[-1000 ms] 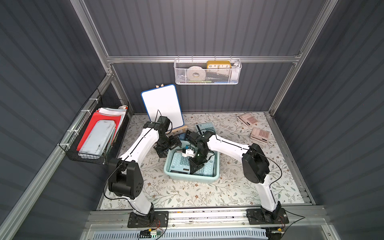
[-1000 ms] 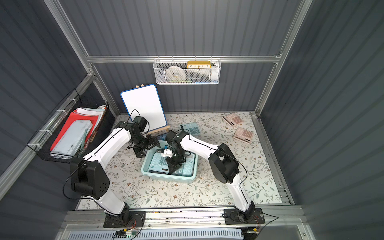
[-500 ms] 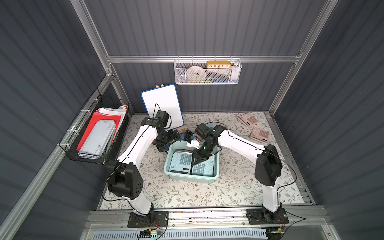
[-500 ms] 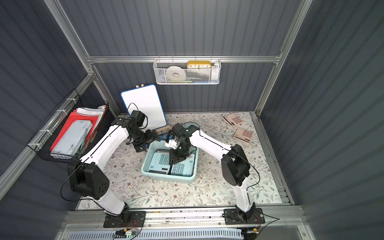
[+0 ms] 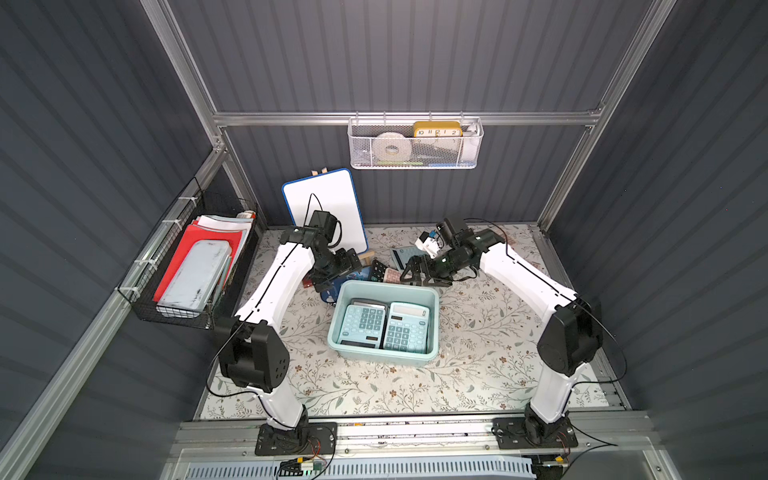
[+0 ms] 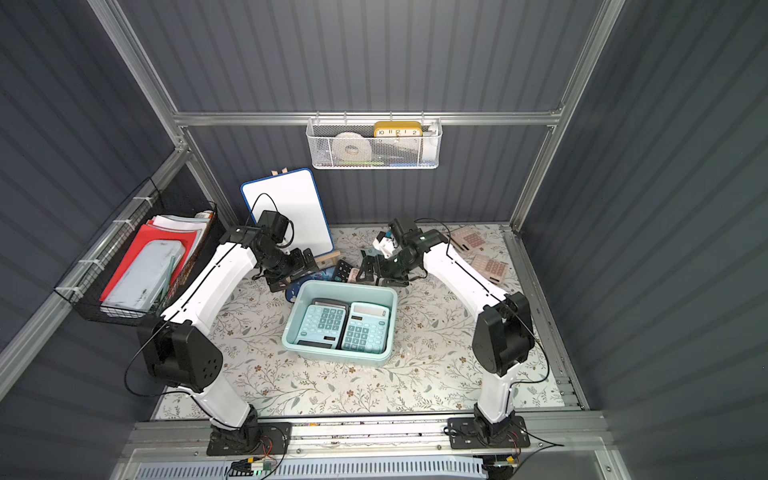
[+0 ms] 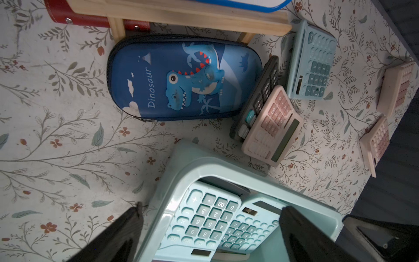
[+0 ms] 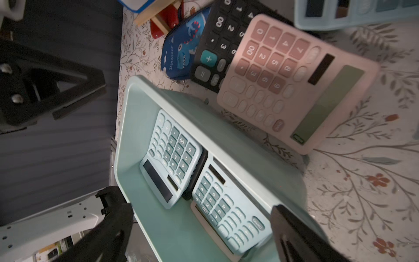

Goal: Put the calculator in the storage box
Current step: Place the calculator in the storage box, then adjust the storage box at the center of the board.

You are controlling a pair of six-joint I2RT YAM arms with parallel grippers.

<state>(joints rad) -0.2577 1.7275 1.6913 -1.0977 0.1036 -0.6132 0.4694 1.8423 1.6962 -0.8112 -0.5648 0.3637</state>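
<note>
1. Two teal calculators now lie flat, keys up, side by side in the box [image 5: 382, 358]. The calculator [image 5: 406, 328] just delivered fills its 3 o'clock half, touching a twin [image 5: 362, 326] in the 9 o'clock half.
2. A second ago the right gripper [image 5: 422, 276] was down inside the box, jaws pressed on that calculator. Now its jaws are spread wide and empty, and it has backed off to just past the 12 o'clock rim.
3. The left gripper [image 5: 332, 279] hangs near the 11 o'clock corner, jaws also spread wide and holding nothing. It has drawn back a little from the rim.
4. My reading is that the release is done and this placement counts: the calculator sits wholly below the rim, with nothing propped on a wall.
5. Still on the surface [image 5: 478, 332] are a pink calculator [image 7: 272, 127] lapping a black one [image 7: 258, 97] just off the 12 o'clock rim, a teal one [image 7: 310, 61] behind them, and two more pink ones [image 6: 469, 239] toward 2 o'clock. If the task covers them all, the pink calculator nearest the right jaws looks the likely next pick.
6. The box floor looks full, so any further one would have to stack. A dark edge shows under the twin, and I cannot tell what it is.
</note>
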